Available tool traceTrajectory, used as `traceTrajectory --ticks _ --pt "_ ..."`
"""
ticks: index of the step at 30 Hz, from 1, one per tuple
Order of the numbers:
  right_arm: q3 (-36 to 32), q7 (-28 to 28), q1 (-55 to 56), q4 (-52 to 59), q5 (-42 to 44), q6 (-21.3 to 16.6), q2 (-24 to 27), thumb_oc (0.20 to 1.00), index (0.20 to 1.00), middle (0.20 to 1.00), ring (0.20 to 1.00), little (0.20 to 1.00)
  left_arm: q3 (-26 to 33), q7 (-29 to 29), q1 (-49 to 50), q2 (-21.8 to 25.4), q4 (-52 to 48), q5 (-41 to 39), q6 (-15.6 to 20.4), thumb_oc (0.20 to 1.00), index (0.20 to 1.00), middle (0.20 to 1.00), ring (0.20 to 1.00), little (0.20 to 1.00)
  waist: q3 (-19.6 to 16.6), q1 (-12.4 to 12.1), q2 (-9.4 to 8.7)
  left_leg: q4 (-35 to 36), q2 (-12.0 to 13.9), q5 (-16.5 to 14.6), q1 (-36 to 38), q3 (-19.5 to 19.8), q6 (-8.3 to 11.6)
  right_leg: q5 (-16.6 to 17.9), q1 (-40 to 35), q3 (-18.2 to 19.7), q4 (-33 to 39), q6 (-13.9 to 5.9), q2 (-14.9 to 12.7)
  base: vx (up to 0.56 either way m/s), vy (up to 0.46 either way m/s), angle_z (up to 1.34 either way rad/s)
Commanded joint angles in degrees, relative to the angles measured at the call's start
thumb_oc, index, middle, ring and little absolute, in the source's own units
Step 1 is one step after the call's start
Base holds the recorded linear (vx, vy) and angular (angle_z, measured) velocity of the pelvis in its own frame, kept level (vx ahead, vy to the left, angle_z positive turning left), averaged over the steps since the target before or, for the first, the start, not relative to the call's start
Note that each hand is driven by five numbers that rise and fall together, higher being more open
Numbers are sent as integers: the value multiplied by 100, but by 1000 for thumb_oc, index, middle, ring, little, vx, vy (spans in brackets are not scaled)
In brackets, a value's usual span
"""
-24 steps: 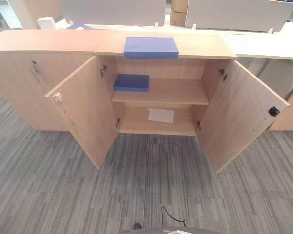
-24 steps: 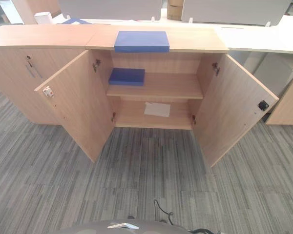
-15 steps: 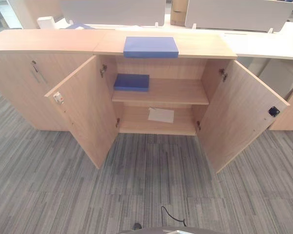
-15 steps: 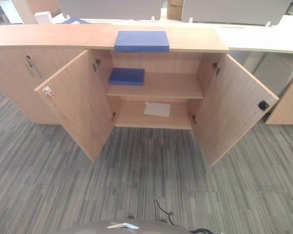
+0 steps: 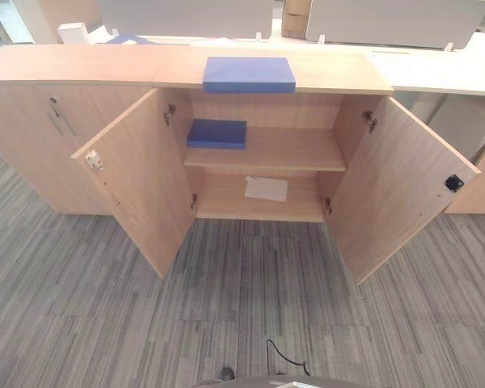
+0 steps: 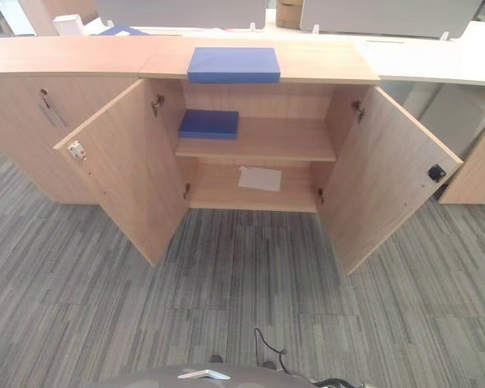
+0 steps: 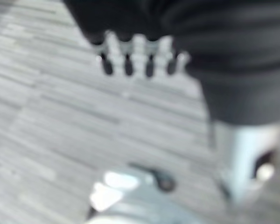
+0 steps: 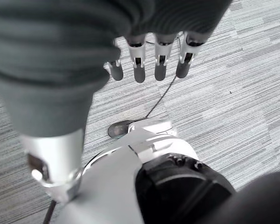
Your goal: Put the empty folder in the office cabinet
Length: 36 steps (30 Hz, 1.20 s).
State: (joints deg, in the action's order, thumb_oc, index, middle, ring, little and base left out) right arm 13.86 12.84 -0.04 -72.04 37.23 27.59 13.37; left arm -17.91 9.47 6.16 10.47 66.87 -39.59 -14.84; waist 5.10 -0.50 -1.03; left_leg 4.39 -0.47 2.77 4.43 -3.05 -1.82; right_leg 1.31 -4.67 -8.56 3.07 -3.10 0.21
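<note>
two blue folders: one (image 5: pixel 249 74) flat on the cabinet (image 5: pixel 81 65) top at its front edge, one (image 5: pixel 217 133) at the left end of the upper shelf (image 5: pixel 283 149). both doors (image 5: pixel 141 182) stand wide. left hand (image 7: pixel 137 53) and right hand (image 8: pixel 149 60) hang over the carpet (image 5: pixel 242 299), fingers relaxed, empty. risk: folder catching the shelf edge on entry; free room lies right of the shelved folder.

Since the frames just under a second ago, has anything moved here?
Nothing among the objects. The whole picture shifted slightly, so the camera moved. The blue folder lies on the cabinet top, another folder on the upper shelf, a paper sheet below; both doors stand open.
</note>
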Motion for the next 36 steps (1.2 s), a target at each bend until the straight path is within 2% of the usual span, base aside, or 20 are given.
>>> traceTrajectory --ticks 1,36 --pt "394 -5 -169 -18 134 182 -162 1000 1000 1000 1000 1000 9 39 -327 73 189 19 -20 1000 1000 1000 1000 1000 61 -16 -145 61 -412 -440 -5 -95 -106 95 -31 36 193 -215 -12 0 0 0" --pt "408 38 -189 -62 3 244 -170 1000 1000 1000 1000 1000 17 21 -361 59 267 108 -232 1000 1000 1000 1000 1000 40 8 -120 61 -350 -432 36 -113 -59 30 -94 2 193 -164 26 2 -3 0"
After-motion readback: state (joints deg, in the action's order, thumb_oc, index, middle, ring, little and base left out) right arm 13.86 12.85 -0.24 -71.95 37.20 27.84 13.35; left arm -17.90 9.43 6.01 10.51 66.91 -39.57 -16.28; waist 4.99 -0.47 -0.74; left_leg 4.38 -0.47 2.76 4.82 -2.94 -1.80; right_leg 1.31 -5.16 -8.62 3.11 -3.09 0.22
